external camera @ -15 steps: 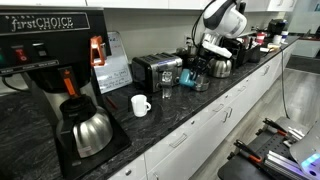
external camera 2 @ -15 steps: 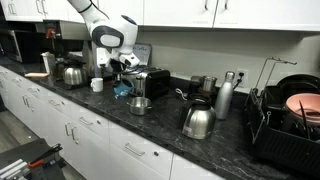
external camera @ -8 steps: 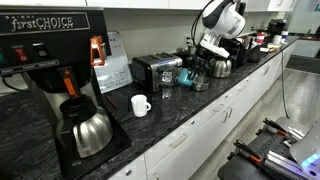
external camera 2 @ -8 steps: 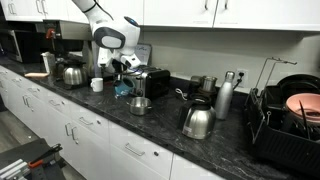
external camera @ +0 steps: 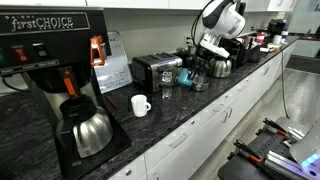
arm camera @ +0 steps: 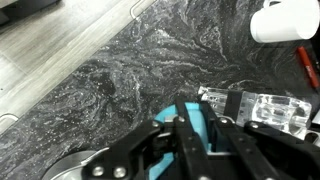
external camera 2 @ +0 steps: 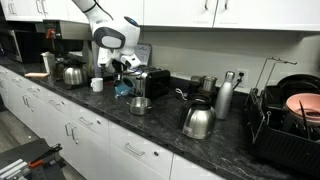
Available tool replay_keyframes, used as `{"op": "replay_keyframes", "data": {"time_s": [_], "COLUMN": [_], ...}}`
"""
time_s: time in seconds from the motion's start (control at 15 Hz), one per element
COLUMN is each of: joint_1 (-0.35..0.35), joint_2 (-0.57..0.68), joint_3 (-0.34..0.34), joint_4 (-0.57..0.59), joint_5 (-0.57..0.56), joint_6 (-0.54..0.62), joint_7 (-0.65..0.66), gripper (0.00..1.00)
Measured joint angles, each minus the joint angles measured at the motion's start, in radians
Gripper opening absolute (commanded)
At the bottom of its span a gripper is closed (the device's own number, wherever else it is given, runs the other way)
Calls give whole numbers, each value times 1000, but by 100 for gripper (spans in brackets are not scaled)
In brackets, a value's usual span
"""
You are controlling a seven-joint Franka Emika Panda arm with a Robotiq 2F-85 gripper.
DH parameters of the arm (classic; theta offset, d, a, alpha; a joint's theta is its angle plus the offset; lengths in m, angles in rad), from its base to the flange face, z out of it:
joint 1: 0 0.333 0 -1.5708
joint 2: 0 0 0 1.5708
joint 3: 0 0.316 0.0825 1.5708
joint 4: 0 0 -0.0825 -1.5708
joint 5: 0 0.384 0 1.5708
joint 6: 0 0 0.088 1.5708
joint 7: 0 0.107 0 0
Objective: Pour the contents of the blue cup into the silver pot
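The blue cup (external camera: 187, 75) hangs tilted over the dark counter next to the toaster; it also shows in an exterior view (external camera 2: 122, 89) and in the wrist view (arm camera: 192, 124). My gripper (arm camera: 186, 128) comes down on it from above, its fingers shut on the cup's handle. The gripper shows in both exterior views (external camera: 196, 62) (external camera 2: 122, 76). The silver pot (external camera: 201, 83) sits just beside the cup, nearer the counter's front edge (external camera 2: 140, 104). A sliver of it shows at the bottom left of the wrist view (arm camera: 62, 170). The cup's contents are hidden.
A white mug (external camera: 140, 104) (arm camera: 284, 20) and a clear glass (external camera: 165, 89) (arm camera: 262, 108) stand near the cup. The toaster (external camera 2: 153, 81) is behind it. Steel kettles (external camera: 220, 66) (external camera 2: 197, 121), a coffee maker with carafe (external camera: 85, 130) and a dish rack (external camera 2: 290, 125) line the counter.
The arm has shifted very slightly; the cup stays in the jaws and nothing else has moved.
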Motion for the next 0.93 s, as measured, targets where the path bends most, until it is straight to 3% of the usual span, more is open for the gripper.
{"op": "replay_keyframes", "data": {"time_s": [0.47,0.93], "joint_1": [-9,-28], "joint_2": [1,5], "joint_3": [-23,-58], "joint_4": [-3,14], "joint_5": [19,203], "joint_6": [-16,-104], "joint_7": [72,125], "gripper": [5,5]}}
